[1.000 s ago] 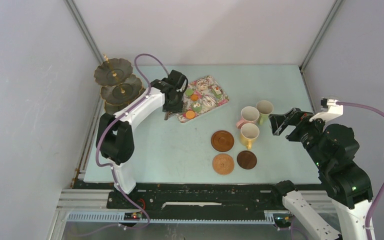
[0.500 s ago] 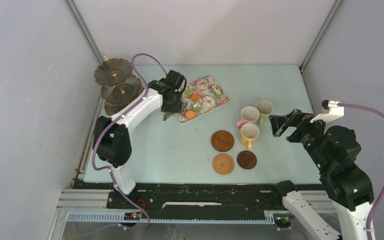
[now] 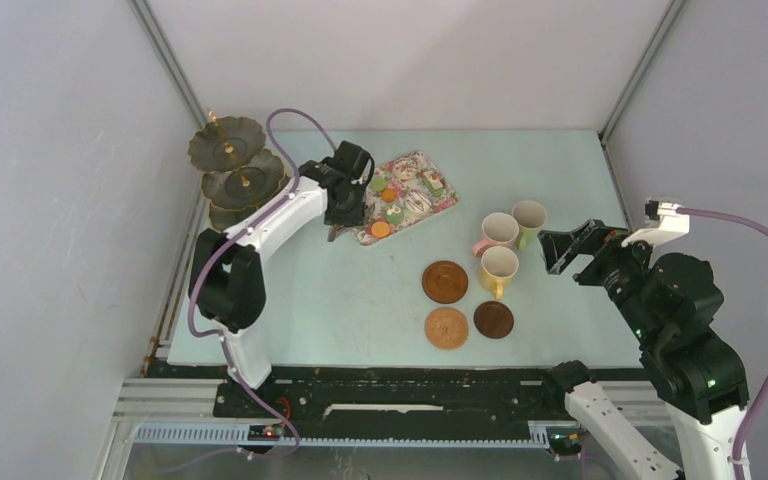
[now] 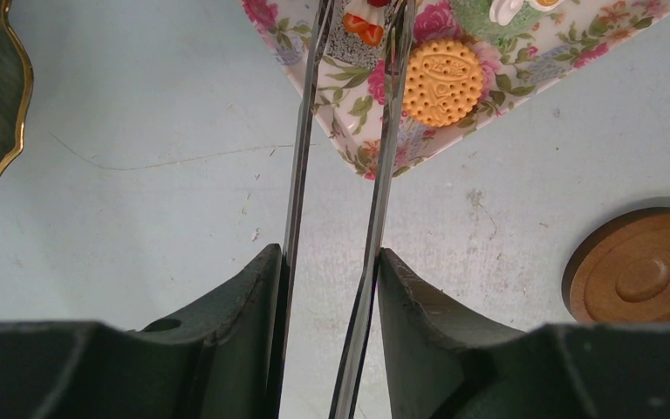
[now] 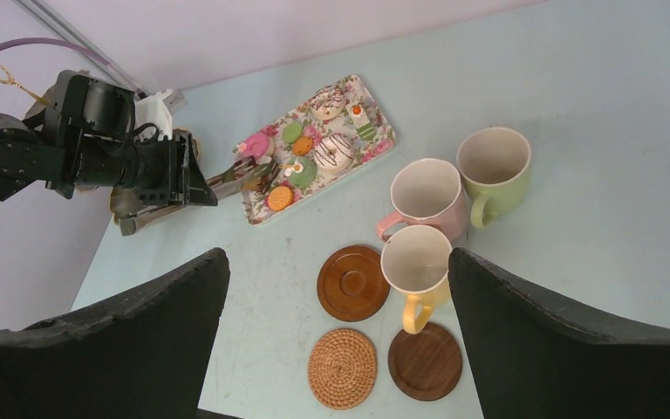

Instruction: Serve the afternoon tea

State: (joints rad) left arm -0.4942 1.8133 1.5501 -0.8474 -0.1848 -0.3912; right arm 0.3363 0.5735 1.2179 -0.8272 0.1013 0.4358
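My left gripper [image 3: 346, 203] is shut on the long metal tongs [image 4: 382, 175], a finger pressed on each blade, also seen in the left wrist view [image 4: 327, 257]. The tong tips reach over the flowered tray's near corner [image 4: 358, 161] and flank a small toy cake [image 4: 362, 26]; whether they touch it is hidden. An orange biscuit [image 4: 441, 81] lies beside it. The dark three-tier stand [image 3: 228, 150] is at the far left. Pink [image 3: 497, 232], green [image 3: 530, 217] and yellow [image 3: 499, 268] mugs stand together. My right gripper [image 3: 560, 250] is open and empty, right of the mugs.
Three round coasters lie in front of the mugs: brown wooden [image 3: 445, 282], woven [image 3: 447, 328], dark [image 3: 494, 320]. The yellow mug's handle [image 5: 417, 310] overhangs the dark coaster [image 5: 425, 362]. The tray [image 3: 447, 200] holds several more cakes. Walls close the table at back and sides.
Almost nothing. The left gripper has hardly moved, with the tongs still over the tray. The right gripper has drifted a little toward the near side.
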